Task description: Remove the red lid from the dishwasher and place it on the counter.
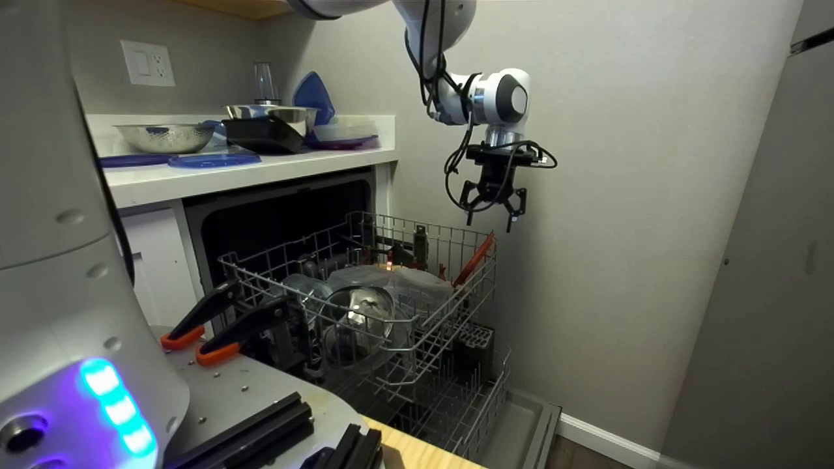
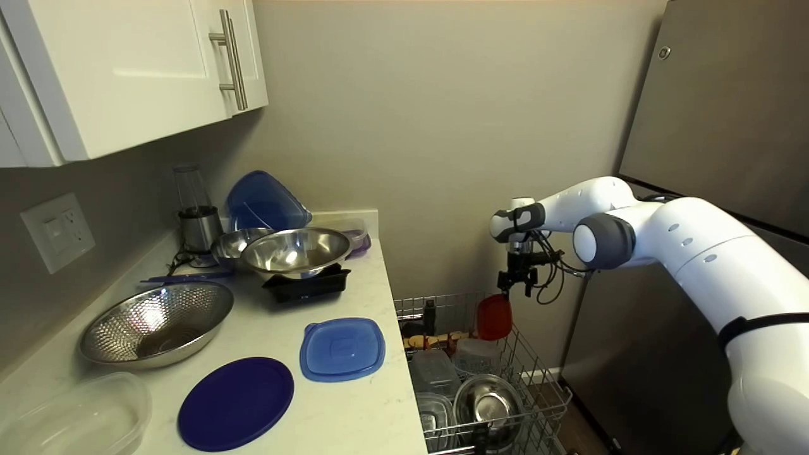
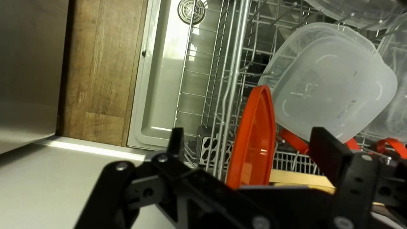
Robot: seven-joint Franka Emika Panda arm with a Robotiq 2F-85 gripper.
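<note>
The red lid (image 1: 474, 260) stands on edge, tilted, at the far right corner of the dishwasher's (image 1: 287, 215) pulled-out upper rack. In an exterior view its red face (image 2: 494, 317) shows. My gripper (image 1: 489, 225) is open and empty above the lid, fingers pointing down. In the wrist view the lid (image 3: 254, 136) is seen nearly edge-on between the spread fingers (image 3: 248, 132); its near end is hidden by the gripper body. No finger visibly touches it. The white counter (image 2: 366, 417) is left of the rack in both exterior views.
The rack also holds clear containers (image 3: 334, 82), a metal bowl (image 2: 488, 404) and a wooden piece (image 3: 299, 178). On the counter are a colander (image 2: 158, 322), blue lids (image 2: 237, 404), metal bowls (image 2: 297, 249) and a black tray (image 2: 306, 287). A wall stands close behind the gripper.
</note>
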